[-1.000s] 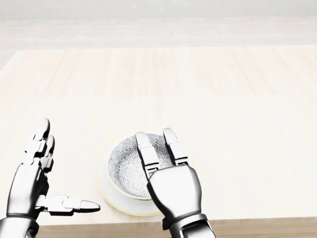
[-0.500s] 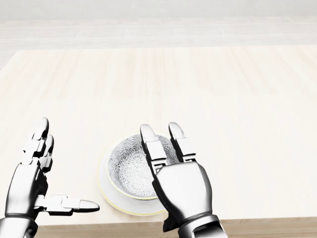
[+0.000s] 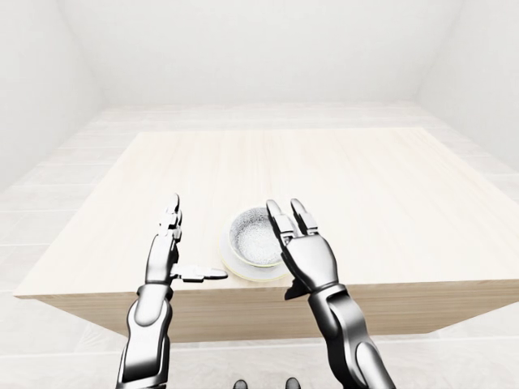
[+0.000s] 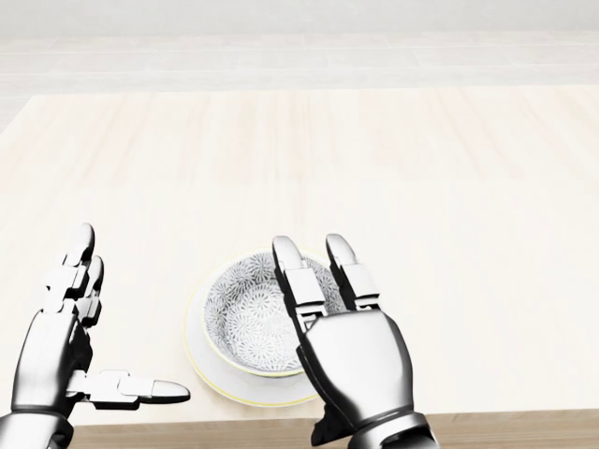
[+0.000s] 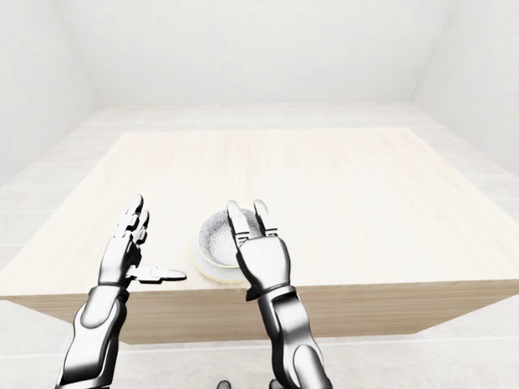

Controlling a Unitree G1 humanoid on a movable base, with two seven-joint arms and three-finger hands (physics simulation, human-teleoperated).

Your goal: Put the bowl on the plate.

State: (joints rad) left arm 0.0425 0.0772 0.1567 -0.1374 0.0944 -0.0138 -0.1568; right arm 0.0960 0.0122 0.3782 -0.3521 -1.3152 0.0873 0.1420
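Left-eye view: bowl point(image 3: 255, 236) seated on the plate point(image 3: 230, 258), near the table's point(image 3: 389, 186) closest edge. Right hand point(image 3: 306, 253) just right of the bowl, fingers straight and released, gripping nothing. Left hand point(image 3: 166, 258) well left of the bowl, likewise splayed and empty.

Head view: right hand point(image 4: 351, 351) overlapping the bowl's point(image 4: 249, 322) right rim; touching or merely above, impossible to tell. Left hand point(image 4: 64, 341) apart from the plate point(image 4: 198, 355), thumb pointing toward it.

Right-eye view: same layout. Round bowl, no long axis; right hand clearly nearer. Placement apparently done, only retreat rightward remaining.
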